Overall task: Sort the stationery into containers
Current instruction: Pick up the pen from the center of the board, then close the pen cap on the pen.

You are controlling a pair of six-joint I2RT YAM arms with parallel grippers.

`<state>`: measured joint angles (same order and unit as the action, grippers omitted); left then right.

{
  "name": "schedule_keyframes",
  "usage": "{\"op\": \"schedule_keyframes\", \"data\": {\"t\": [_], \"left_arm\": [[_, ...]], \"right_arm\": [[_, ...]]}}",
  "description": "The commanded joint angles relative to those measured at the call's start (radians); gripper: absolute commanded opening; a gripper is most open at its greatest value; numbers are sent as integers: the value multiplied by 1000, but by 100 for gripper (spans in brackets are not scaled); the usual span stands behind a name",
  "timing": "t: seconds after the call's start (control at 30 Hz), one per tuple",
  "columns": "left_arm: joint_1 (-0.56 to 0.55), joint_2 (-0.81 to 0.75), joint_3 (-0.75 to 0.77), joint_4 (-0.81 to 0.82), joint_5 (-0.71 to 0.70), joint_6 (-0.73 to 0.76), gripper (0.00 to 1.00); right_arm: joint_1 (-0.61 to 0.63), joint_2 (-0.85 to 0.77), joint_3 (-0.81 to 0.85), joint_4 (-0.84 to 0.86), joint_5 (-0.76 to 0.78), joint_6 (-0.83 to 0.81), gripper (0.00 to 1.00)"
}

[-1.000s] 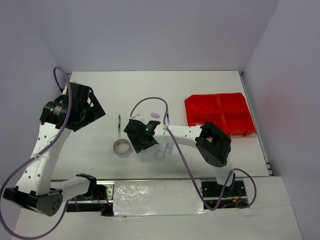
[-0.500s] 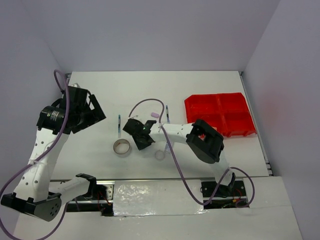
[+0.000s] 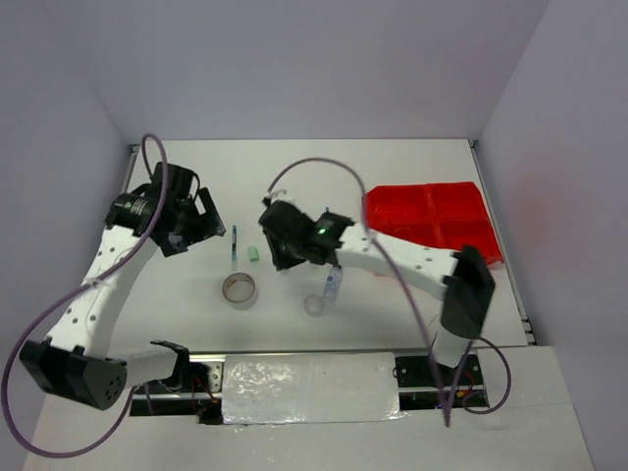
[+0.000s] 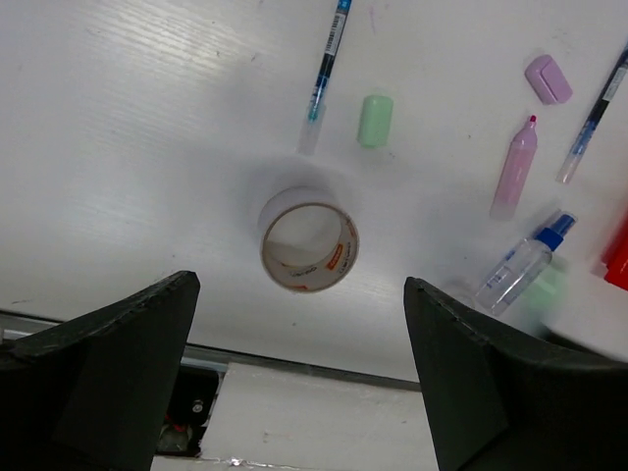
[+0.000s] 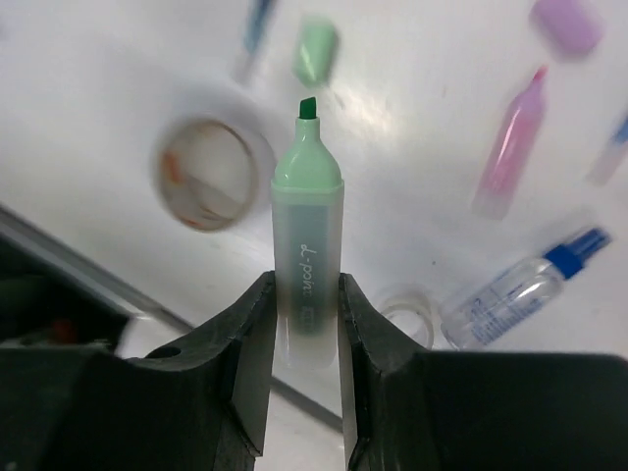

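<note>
My right gripper [image 5: 306,294] is shut on an uncapped pale green marker [image 5: 307,235], which it holds above the table with the tip pointing away. Seen from above, this gripper [image 3: 289,245] hangs over the table's middle. Below it lie a beige tape roll [image 5: 204,175], a green cap [image 5: 316,51], a pink marker [image 5: 510,157], a clear blue-capped bottle [image 5: 520,289] and a clear tape ring [image 5: 407,309]. The left gripper [image 4: 299,287] is open and empty above the tape roll [image 4: 309,247], near a dark pen [image 4: 326,69]. The red tray [image 3: 432,221] sits at the right.
A second pen [image 4: 594,118] and a lilac eraser [image 4: 548,78] lie toward the tray side. The table's near edge and metal rail [image 4: 294,353] run well in front of the left gripper. White walls close in the back and both sides.
The right gripper has closed on the green marker and lifted it, moving back from beside the tape roll. The left arm has swung right, toward the pen.
</note>
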<state>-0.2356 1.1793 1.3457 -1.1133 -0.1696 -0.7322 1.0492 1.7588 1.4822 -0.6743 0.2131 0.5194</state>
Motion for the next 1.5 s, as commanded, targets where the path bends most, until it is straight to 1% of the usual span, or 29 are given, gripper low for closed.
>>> {"op": "schedule_keyframes", "data": {"t": [0.0, 0.03, 0.07, 0.1, 0.13, 0.17, 0.23, 0.27, 0.33, 0.4, 0.43, 0.5, 0.57, 0.67, 0.73, 0.9, 1.27, 1.37, 1.4, 1.47], "left_arm": [[-24, 84, -8, 128, 27, -13, 97], [-33, 110, -3, 141, 25, -18, 95], [-66, 165, 6, 151, 21, -21, 90], [-86, 195, 33, 155, -7, -27, 89], [-106, 256, 44, 158, -25, -38, 87], [-132, 287, 55, 159, -34, -41, 83], [-152, 344, 79, 161, -60, -56, 83], [-168, 388, 81, 168, -65, -59, 81], [-177, 420, 73, 194, -59, -59, 79], [-188, 468, 70, 224, -53, -62, 76], [-188, 503, 72, 236, -44, -64, 72], [-191, 534, 76, 247, -38, -62, 70], [-194, 571, 72, 276, -10, -59, 65], [-195, 618, 78, 273, -33, -59, 65], [-194, 644, 73, 283, -41, -56, 60], [-194, 703, 67, 316, -33, -42, 60], [-172, 750, 66, 331, -51, -21, 59], [-162, 752, 41, 356, -42, -15, 54], [-160, 755, 37, 360, -41, -13, 51], [-160, 758, 18, 380, -31, -13, 50]], "right_arm": [[-37, -247, 131, -142, 68, 7, 0], [-40, -275, 133, -166, 72, 7, 0], [-46, -304, 127, -204, 74, 5, 0], [-48, -333, 106, -220, 74, 2, 0], [-51, -393, 90, -228, 68, -5, 0], [-51, -424, 73, -244, 63, -5, 0], [-51, -507, 23, -258, 57, 4, 0], [-49, -533, 9, -274, 55, 8, 0], [-52, -596, -34, -283, 54, 24, 0], [-51, -630, -72, -295, 58, 31, 0], [-51, -657, -86, -298, 57, 36, 0], [-52, -685, -117, -300, 55, 37, 0], [-51, -697, -134, -295, 48, 36, 0], [-51, -717, -145, -281, 26, 28, 0], [-51, -723, -145, -277, 16, 22, 0], [-51, -707, -128, -280, -6, 5, 0], [-51, -665, -106, -258, -23, -15, 0], [-51, -653, -97, -255, -26, -22, 0], [-51, -648, -96, -254, -24, -24, 0], [-51, -636, -83, -254, -27, -28, 0]]}}
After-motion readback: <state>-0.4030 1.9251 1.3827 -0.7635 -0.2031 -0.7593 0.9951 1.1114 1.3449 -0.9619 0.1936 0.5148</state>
